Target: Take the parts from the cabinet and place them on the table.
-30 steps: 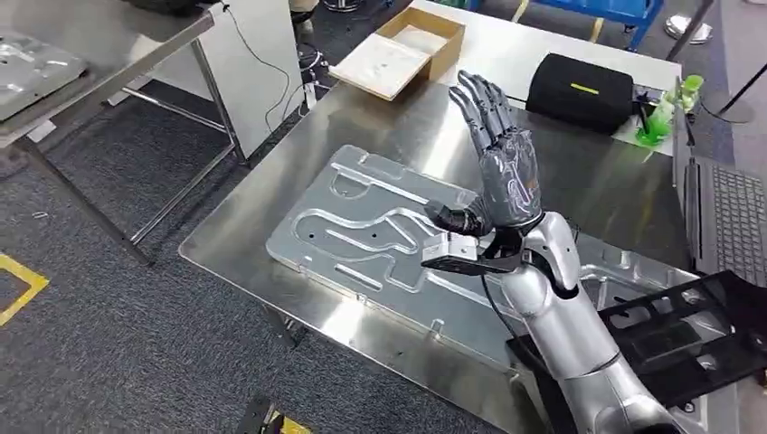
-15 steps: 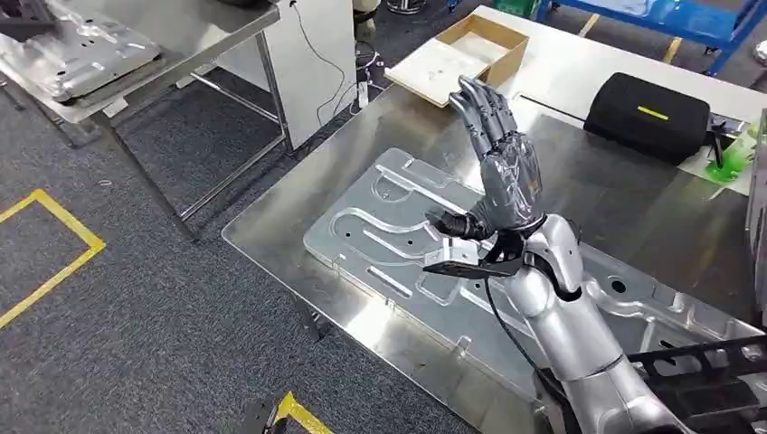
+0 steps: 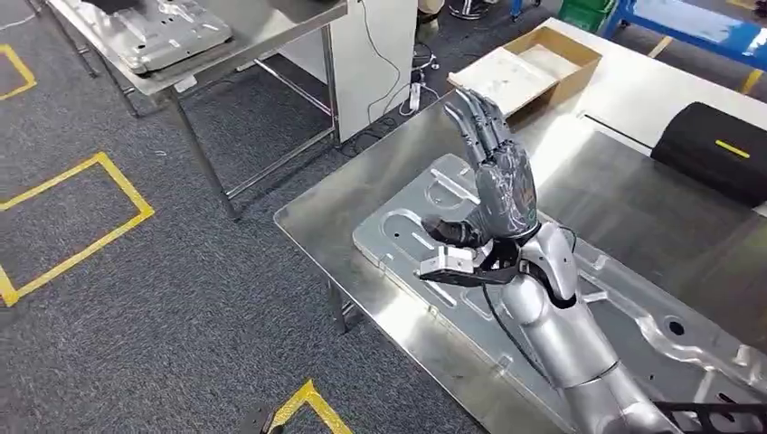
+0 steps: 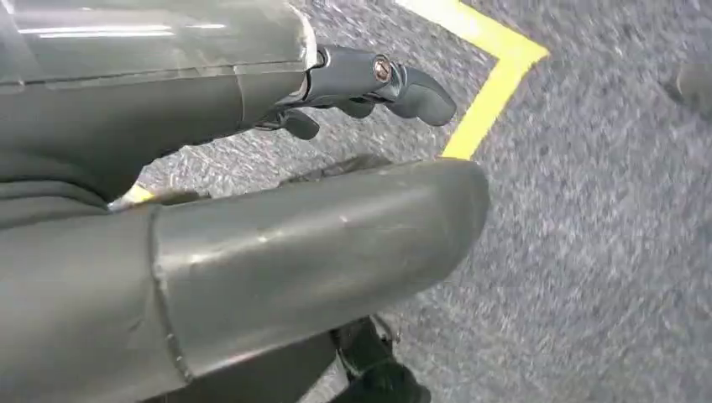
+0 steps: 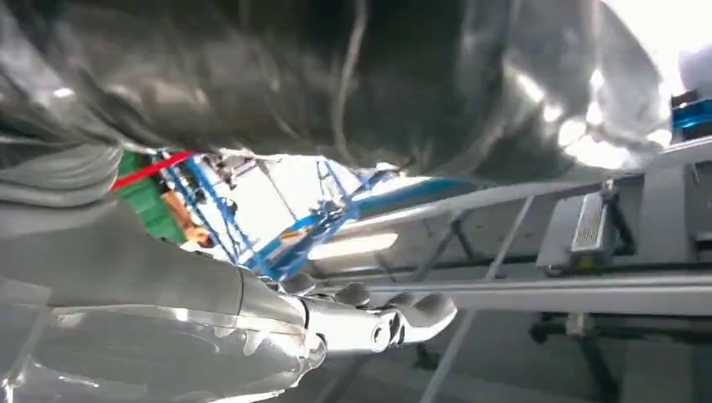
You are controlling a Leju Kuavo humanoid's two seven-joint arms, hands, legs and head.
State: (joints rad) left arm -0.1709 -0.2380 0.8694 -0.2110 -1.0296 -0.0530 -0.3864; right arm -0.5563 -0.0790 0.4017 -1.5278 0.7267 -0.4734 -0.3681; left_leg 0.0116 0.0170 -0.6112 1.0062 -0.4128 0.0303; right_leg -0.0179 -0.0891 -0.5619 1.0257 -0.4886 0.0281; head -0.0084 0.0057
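No legible writing; right robot hand [image 3: 500,181] raised, empty.

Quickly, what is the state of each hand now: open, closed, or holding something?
Left hand: cannot be told; holding nothing visible.
Right hand: open, raised above the metal part, holding nothing.

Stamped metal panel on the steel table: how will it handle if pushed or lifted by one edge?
The stamped metal panel looks thin and wide, so probably flexes despite its pressed ribs. Flat on the polished steel table, it likely slides easily. Awkward for the open right hand alone.
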